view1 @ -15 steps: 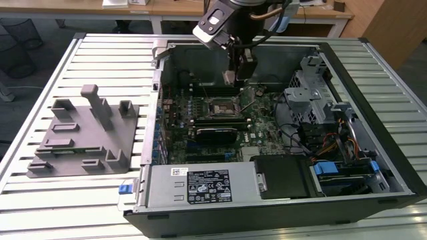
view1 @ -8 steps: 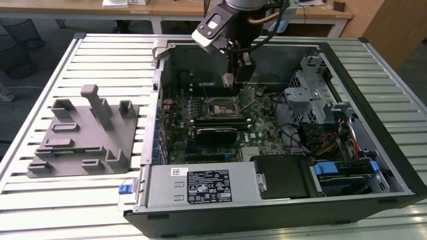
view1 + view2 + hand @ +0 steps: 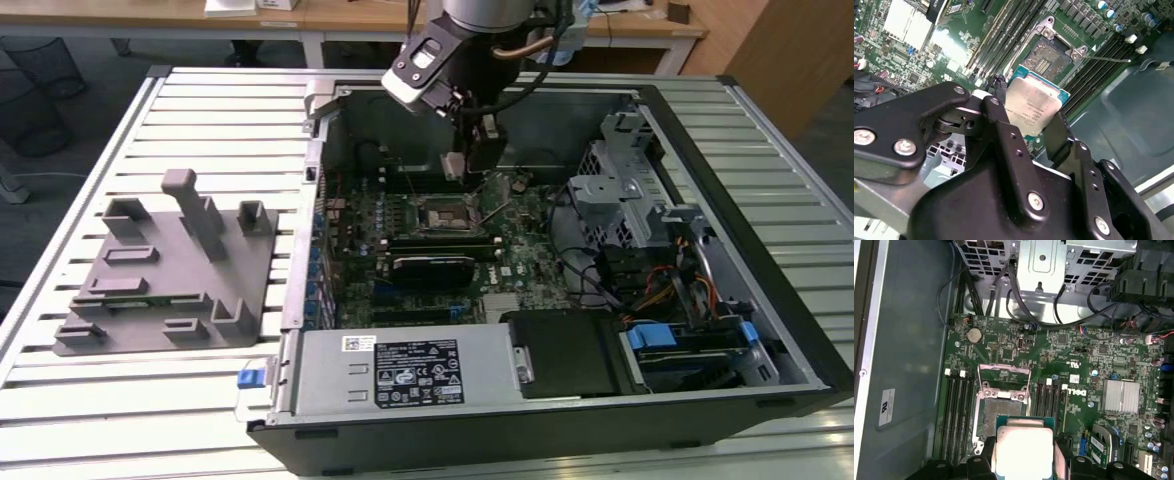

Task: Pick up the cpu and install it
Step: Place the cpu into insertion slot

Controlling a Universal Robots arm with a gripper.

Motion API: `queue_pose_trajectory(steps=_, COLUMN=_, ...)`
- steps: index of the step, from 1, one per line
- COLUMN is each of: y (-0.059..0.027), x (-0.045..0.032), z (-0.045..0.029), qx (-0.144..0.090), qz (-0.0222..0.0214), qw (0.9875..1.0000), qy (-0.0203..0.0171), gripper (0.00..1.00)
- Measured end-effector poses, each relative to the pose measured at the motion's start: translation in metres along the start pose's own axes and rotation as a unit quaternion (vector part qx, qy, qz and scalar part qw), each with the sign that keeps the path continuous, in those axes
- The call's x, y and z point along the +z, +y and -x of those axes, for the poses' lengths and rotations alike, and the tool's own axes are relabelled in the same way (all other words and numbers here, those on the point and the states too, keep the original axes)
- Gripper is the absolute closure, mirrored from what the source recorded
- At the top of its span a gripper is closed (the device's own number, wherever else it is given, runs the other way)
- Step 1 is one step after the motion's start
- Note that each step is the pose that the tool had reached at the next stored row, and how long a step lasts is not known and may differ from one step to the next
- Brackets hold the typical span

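Note:
The cpu (image 3: 1034,107), a flat square chip with a shiny silver top and blue-green rim, is clamped by its edges between the black fingers (image 3: 998,97) of my gripper (image 3: 1029,114). In the first wrist view the cpu (image 3: 1024,450) hangs just off one side of the open motherboard socket (image 3: 1001,407), above the board and not touching it. The socket (image 3: 1050,55) shows its bare contact field inside a metal frame. In the exterior view my gripper (image 3: 467,165) points down into the open computer case, a little behind the socket (image 3: 445,213).
Memory slots (image 3: 956,415) flank the socket. A silver heatsink (image 3: 1121,396), a drive cage (image 3: 627,190) and loose cables (image 3: 654,290) crowd the case at the exterior view's right. The power supply (image 3: 400,370) lies at the front. A grey tray with posts (image 3: 174,270) stands outside on the slatted table.

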State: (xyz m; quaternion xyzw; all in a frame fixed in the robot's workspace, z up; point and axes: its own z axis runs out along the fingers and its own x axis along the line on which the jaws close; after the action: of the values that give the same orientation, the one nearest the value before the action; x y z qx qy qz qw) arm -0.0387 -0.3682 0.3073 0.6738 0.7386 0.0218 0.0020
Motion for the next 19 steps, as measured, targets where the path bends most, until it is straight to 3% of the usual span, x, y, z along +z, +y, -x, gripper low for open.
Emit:
queue_pose_trajectory(steps=7, y=-0.003, x=0.0111, z=-0.0008, qx=0.0, qz=0.0, qw=1.0, qy=-0.0001, gripper=0.46)
queue_pose_trajectory(steps=15, y=-0.0022, x=0.0248, z=-0.0144, qx=0.008, qz=0.0002, qw=1.0, qy=-0.0003, gripper=0.46)
queue_pose_trajectory(steps=19, y=-0.0047, x=0.0321, z=-0.016, qx=0.009, qz=0.0003, qw=1.0, qy=-0.0003, gripper=0.46)
